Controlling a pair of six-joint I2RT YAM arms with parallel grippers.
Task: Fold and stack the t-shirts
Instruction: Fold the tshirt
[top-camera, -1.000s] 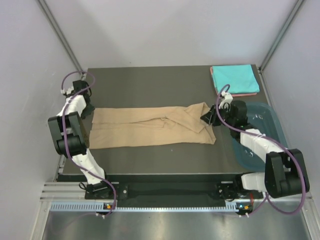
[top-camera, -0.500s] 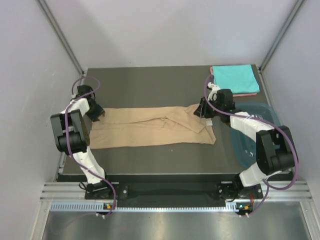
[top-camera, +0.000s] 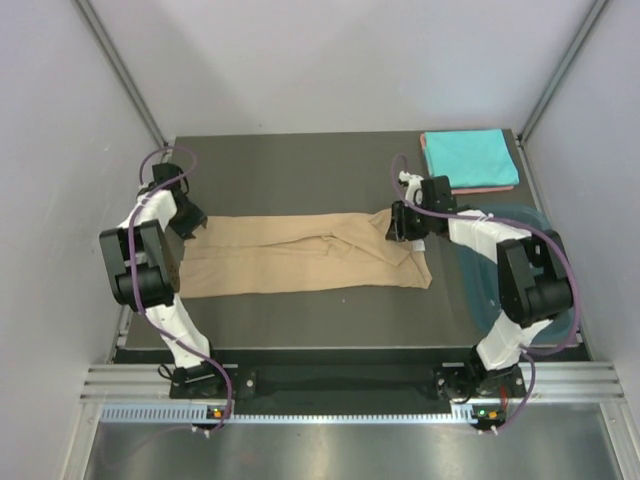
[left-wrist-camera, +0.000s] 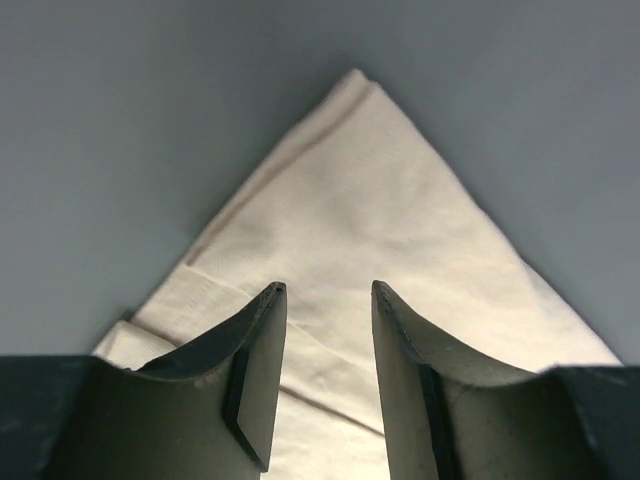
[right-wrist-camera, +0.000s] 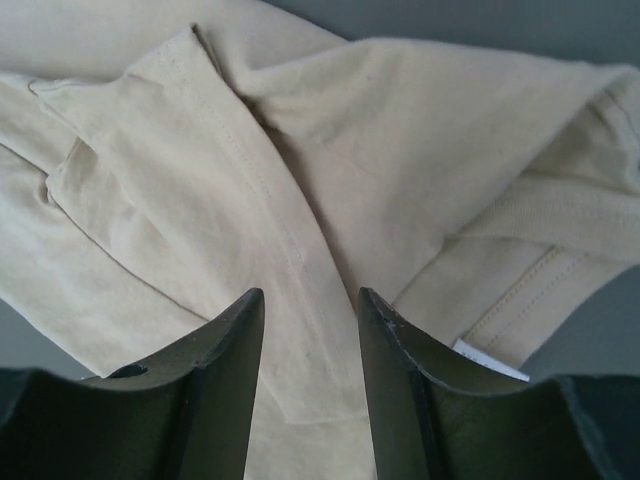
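Observation:
The tan t-shirt (top-camera: 300, 255) lies folded into a long band across the middle of the table. My left gripper (top-camera: 192, 222) hovers over its far left corner; in the left wrist view that gripper (left-wrist-camera: 325, 287) is open, with the tan cloth (left-wrist-camera: 400, 220) showing between its fingers. My right gripper (top-camera: 398, 222) is over the bunched collar end on the right; the right wrist view shows this gripper (right-wrist-camera: 310, 293) open above tan folds and seams (right-wrist-camera: 180, 180). A folded turquoise t-shirt (top-camera: 470, 157) rests on a salmon-pink one (top-camera: 492, 188) at the back right corner.
A dark teal plastic tub (top-camera: 548, 245) stands on the table at its right edge, beside the right arm. A white label (right-wrist-camera: 490, 360) shows by the tan shirt's collar. Bare dark tabletop (top-camera: 300, 175) lies behind the shirt; grey walls enclose three sides.
The right gripper has moved down and slightly left over the collar end, its jaws widening. The left gripper has shifted right, onto the shirt's left corner.

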